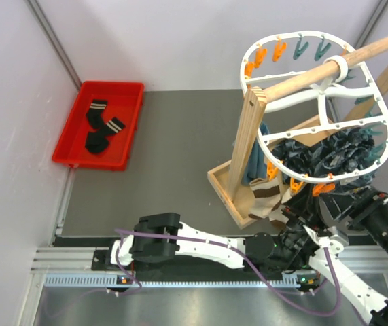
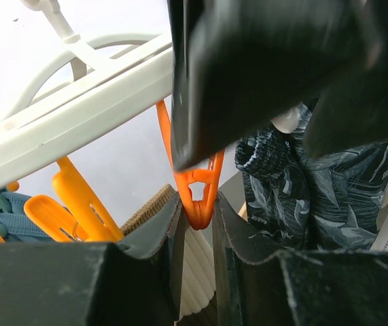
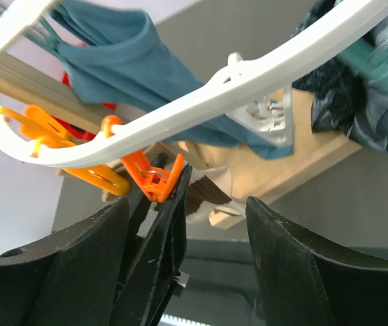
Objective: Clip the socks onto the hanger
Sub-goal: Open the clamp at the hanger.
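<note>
The white oval hanger [image 1: 285,34] hangs on a wooden pole, and its rim shows in both wrist views [image 2: 78,115] [image 3: 302,44]. My left gripper [image 2: 199,200] is nearly shut, with both fingertips touching the lower tip of a dangling orange peg [image 2: 200,193]. A banded brown and cream sock [image 2: 195,272] shows through the gap behind it. My right gripper [image 3: 187,200] is open and straddles the same peg [image 3: 154,180] and the left fingers [image 3: 160,251]; the sock [image 3: 210,193] lies just beyond. That sock [image 1: 267,193] sits under the hanger's near edge. Two black socks [image 1: 102,129] lie in a red tray.
The red tray [image 1: 68,132] stands at the far left. A wooden post and base [image 1: 248,142] hold up the pole. A teal sock [image 3: 132,54] and dark patterned garments [image 1: 343,153] hang from the hanger. More orange pegs [image 2: 78,197] dangle close by.
</note>
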